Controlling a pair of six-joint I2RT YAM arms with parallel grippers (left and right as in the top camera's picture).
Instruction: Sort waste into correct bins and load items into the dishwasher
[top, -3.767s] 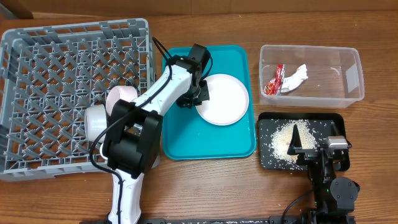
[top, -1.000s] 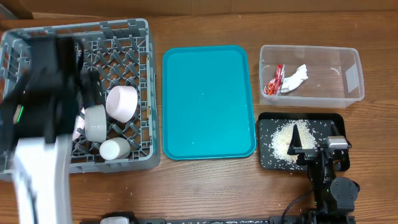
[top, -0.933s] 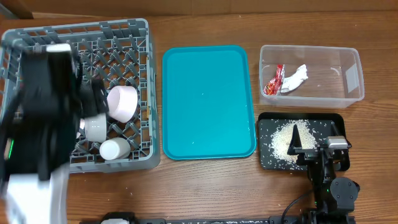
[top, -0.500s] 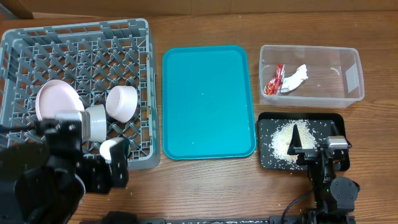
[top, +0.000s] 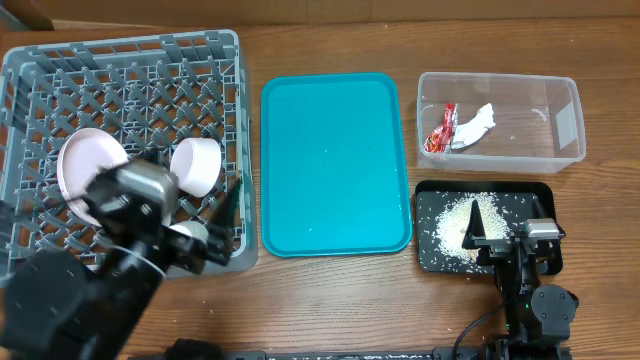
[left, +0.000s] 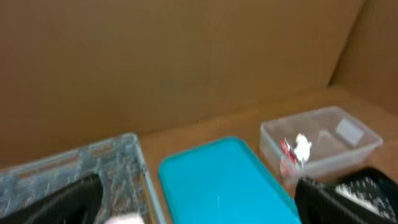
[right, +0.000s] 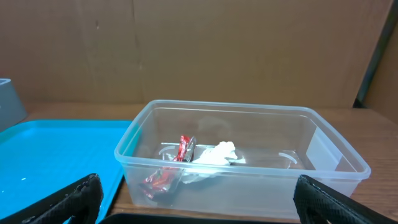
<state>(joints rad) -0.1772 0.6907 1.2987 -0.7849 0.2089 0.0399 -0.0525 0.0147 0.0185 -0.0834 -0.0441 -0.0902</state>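
Left gripper (left: 199, 202): jaws spread wide, nothing between. Right gripper (right: 196, 193): same, parked over black tray (top: 535, 195) holding rice (top: 452, 222). We find plate (top: 82, 160) in dish rack (top: 120, 40), bowl (top: 196, 164) beside, blurred left arm partly covering both. We judge plate stiff, slick, breakable: take by rim. Wrapper (top: 439, 130) and tissue (top: 478, 120) lie in clear tub (top: 565, 125).

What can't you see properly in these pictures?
Overhead: the blurred left arm hides the rack's near corner and part of the plate.
Left wrist: everything is blurry; the bottom edge cuts off the rack.
Right wrist: the wrapper's print is too small to read; the black tray lies mostly below the frame.
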